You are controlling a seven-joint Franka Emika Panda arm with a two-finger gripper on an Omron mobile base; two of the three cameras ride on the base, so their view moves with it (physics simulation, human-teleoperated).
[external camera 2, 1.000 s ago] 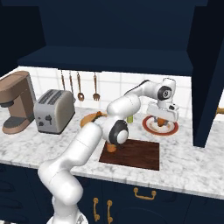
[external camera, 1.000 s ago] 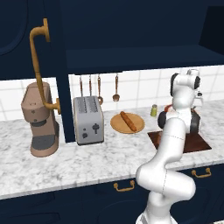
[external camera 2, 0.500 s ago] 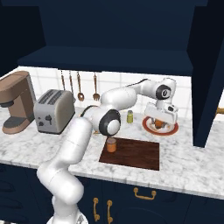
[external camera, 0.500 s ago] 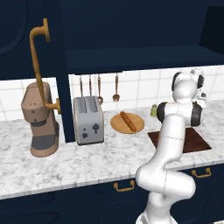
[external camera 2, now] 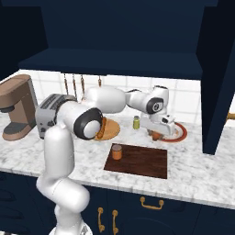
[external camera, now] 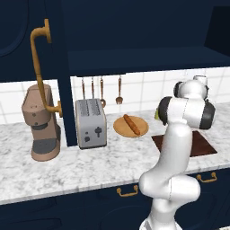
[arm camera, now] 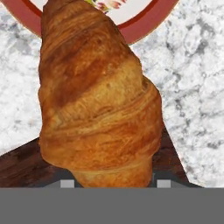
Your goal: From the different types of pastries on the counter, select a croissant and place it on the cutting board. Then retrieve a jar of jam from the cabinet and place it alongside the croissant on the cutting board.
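My gripper (external camera 2: pixel 158 128) is shut on the golden-orange croissant (external camera 2: pixel 156 135), which hangs just off the left edge of the red-rimmed plate (external camera 2: pixel 179 132). In the hand view the croissant (arm camera: pixel 98 96) stands large between the fingertips of the gripper (arm camera: pixel 114 183), over marbled counter (arm camera: pixel 192 78) and a corner of the dark cutting board (arm camera: pixel 17 164). The board (external camera 2: pixel 142 161) lies in front of the plate, with the orange-brown jam jar (external camera 2: pixel 117 152) upright on its left end. The long brown loaf (external camera: pixel 131 124) rests on a round wooden plate (external camera: pixel 121 130). The arm covers part of the cutting board (external camera: pixel 200 146) in the left base view.
A yellow-green shaker (external camera 2: pixel 136 122) stands behind the board. The toaster (external camera: pixel 91 123) and coffee machine (external camera: pixel 42 121) sit to the left. The navy cabinet shelf (external camera 2: pixel 114 62) hangs overhead, with open doors at the right (external camera 2: pixel 220 82) and the left (external camera: pixel 27 40).
The gripper has carried the croissant a little left and down, from over the red-rimmed plate towards the board. The arm's elbow has swung round. The jar has stayed put.
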